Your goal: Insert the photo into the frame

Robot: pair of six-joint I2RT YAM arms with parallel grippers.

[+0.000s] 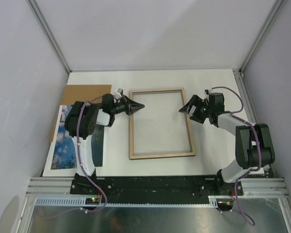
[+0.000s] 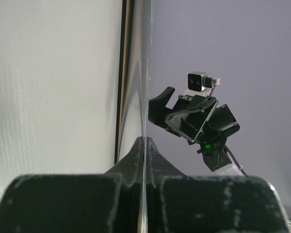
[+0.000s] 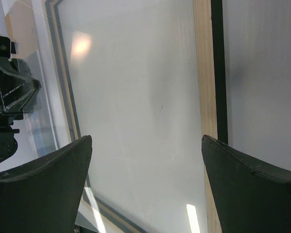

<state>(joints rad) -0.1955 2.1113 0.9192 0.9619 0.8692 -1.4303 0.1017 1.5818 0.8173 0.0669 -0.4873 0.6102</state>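
Note:
The frame (image 1: 161, 155) lies flat in the middle of the table, pale wood side up. My left gripper (image 1: 138, 107) reaches over its left rail, turned on its side and shut on the thin edge of a clear pane (image 2: 144, 97) that runs away between the fingers (image 2: 157, 155). The right gripper (image 1: 188, 108) hovers wide open over the frame's right rail (image 3: 204, 73), nothing between its fingertips (image 3: 82, 145). At the table's left edge lies the photo (image 1: 63, 145), picture side up, partly hidden by the left arm.
A brown cardboard board (image 1: 82, 97) lies at the back left, partly under the photo's far end. Grey walls close in the table on three sides. The arm bases and a metal rail (image 1: 155, 187) run along the near edge.

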